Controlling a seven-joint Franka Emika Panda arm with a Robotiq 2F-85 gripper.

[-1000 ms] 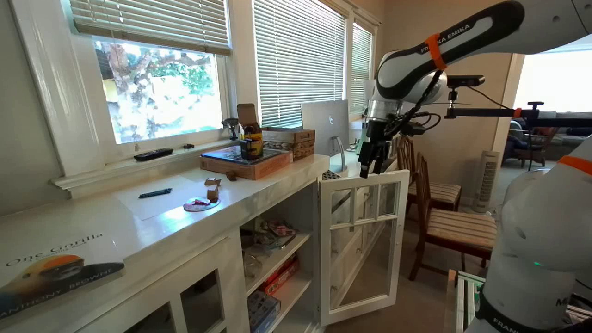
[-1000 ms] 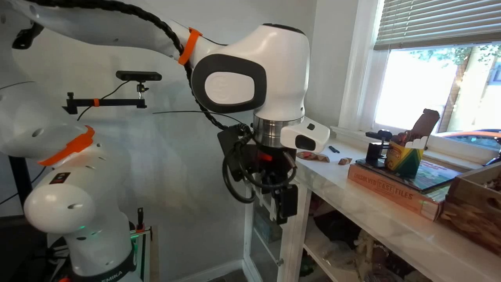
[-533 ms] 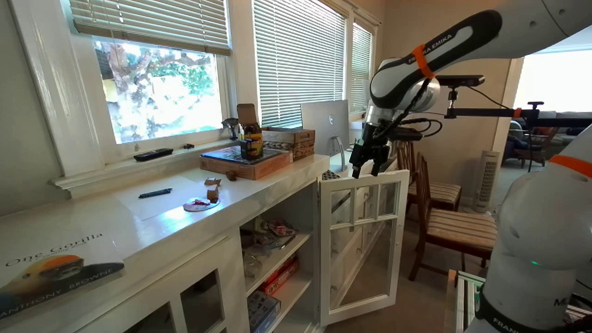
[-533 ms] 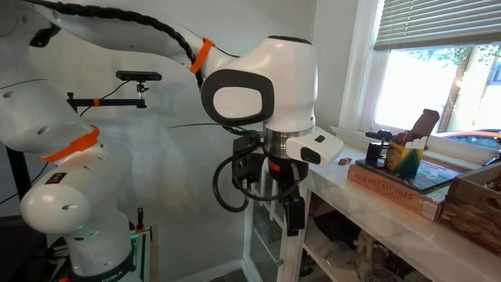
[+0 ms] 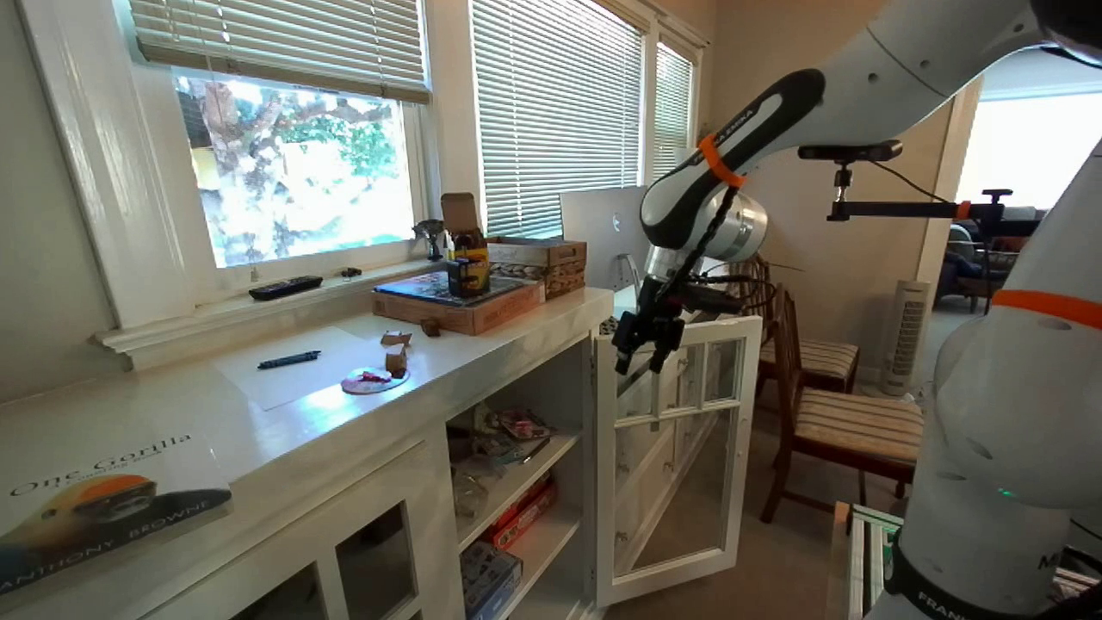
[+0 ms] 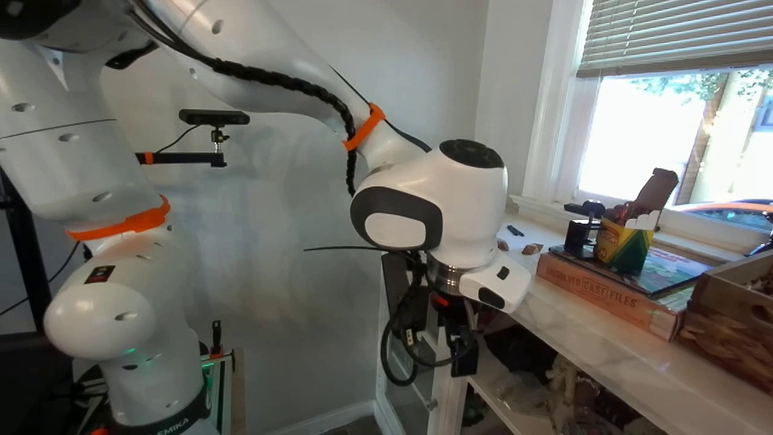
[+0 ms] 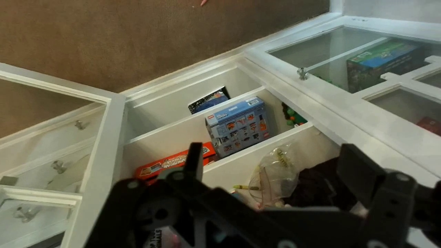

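Spread and empty, the end effector (image 7: 273, 154) hangs by the cabinet (image 5: 448, 517), whose glass door (image 5: 689, 411) stands aside, leaving the upper shelf (image 5: 529, 480) reachable; there a clear bag (image 7: 275, 177) — plastic, I think — slumps.

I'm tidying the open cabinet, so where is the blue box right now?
In the wrist view, the blue box is near the middle, just right of the red box, on the next shelf down from the clear bag.
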